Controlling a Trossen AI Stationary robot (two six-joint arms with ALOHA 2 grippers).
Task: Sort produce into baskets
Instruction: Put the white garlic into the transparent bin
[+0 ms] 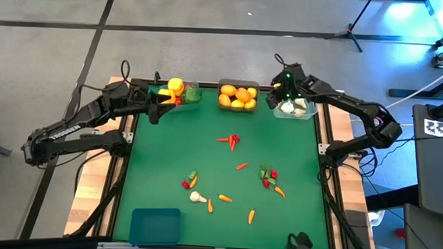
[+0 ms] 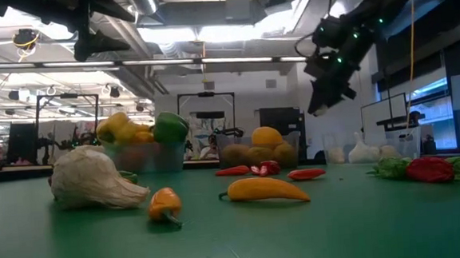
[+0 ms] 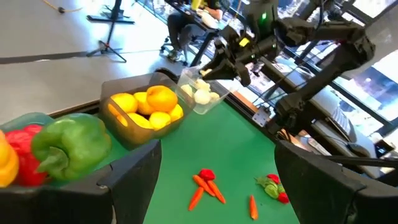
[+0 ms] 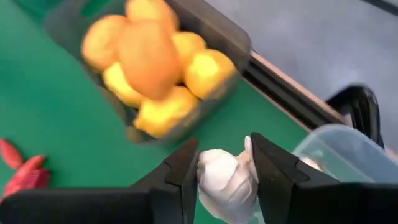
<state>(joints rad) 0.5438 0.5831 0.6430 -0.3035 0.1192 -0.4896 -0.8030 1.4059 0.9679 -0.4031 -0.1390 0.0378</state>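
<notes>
The right gripper [image 4: 224,165] is pinching a white garlic bulb [image 4: 227,180] between its two fingers, hanging over the far right corner of the green table [image 1: 220,161], just beside the clear bin [image 1: 294,110] that is already holding other garlic. The dark bin of oranges and lemons [image 1: 238,95] is sitting close by – a release made too early could be dropping the bulb onto the mat or against the clear bin's rim, where it may roll off. The left gripper [image 1: 157,104] is waiting with jaws apart and empty beside the teal bin of peppers [image 1: 180,93]. Chillies, small orange peppers and one more garlic are still lying loose mid-table, the blue bin [image 1: 155,224] sitting at the near edge
</notes>
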